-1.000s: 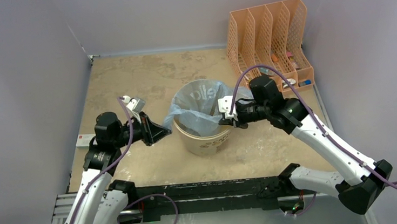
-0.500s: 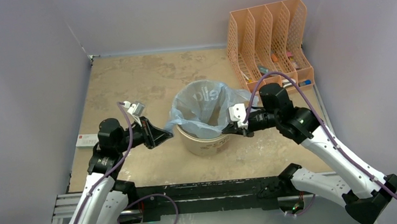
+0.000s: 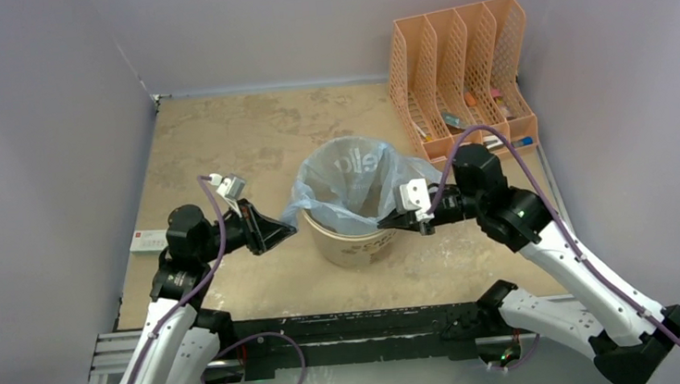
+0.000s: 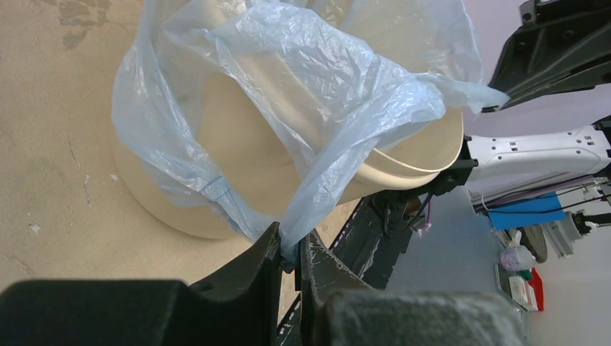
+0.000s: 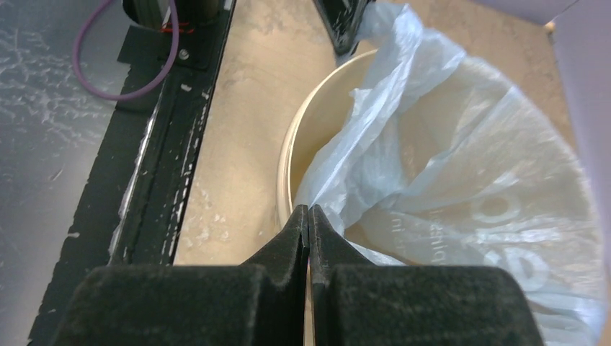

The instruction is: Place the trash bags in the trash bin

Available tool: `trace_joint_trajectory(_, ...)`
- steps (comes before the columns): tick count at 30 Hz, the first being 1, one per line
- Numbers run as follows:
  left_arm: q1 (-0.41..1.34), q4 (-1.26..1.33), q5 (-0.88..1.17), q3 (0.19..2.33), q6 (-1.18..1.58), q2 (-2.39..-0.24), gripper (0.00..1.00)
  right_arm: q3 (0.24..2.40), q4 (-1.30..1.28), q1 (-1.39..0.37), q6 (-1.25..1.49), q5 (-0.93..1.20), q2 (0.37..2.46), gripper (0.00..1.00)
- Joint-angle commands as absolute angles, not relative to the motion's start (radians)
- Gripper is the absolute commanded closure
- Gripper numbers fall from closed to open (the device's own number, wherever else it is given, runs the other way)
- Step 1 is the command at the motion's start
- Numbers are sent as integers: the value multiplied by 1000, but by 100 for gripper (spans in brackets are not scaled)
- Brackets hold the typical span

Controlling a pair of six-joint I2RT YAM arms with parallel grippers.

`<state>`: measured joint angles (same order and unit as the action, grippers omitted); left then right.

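Left pincer (image 4: pixel 290 254) and right pincer (image 5: pixel 308 216) each pinch opposite edges of the pale-blue trash bag (image 3: pixel 354 177), apparently stretching its mouth over the trash bin (image 3: pixel 352 247).

Pale lilac walls (image 3: pixel 321 17), mottled tan tabletop (image 3: pixel 248 135), orange mesh organizer (image 3: pixel 459 61)

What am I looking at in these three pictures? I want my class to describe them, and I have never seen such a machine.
Two robot arms are bolted at the near edge of a table. One picture looks down from above; the other two come from a camera on each wrist. A cream bin stands mid-table with a thin pale-blue bag draped in and over it. The left tool pinches the bag's left edge; the right tool pinches its right edge, spreading it over the rim. An orange organizer stands at the far right corner.
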<state>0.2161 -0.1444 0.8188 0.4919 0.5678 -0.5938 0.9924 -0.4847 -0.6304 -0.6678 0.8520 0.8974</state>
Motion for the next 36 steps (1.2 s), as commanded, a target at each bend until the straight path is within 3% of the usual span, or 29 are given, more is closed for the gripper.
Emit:
trace_joint_trajectory(1,210,-94,842,512,583,-593,89,1017,-375,-635,-614,884,840,100)
trace_joint_trajectory(11,210,-45,824,447,633,-585,87,991,-602,-635,-688,963,864,100)
trace_joint_trajectory(21,210,122,851,333,742,-596,87,963,-615,-635,-707,941,907,100)
trace_joint_trajectory(36,210,18,770,354,661,-671,74,935,-587,-635,-644,857,922,100)
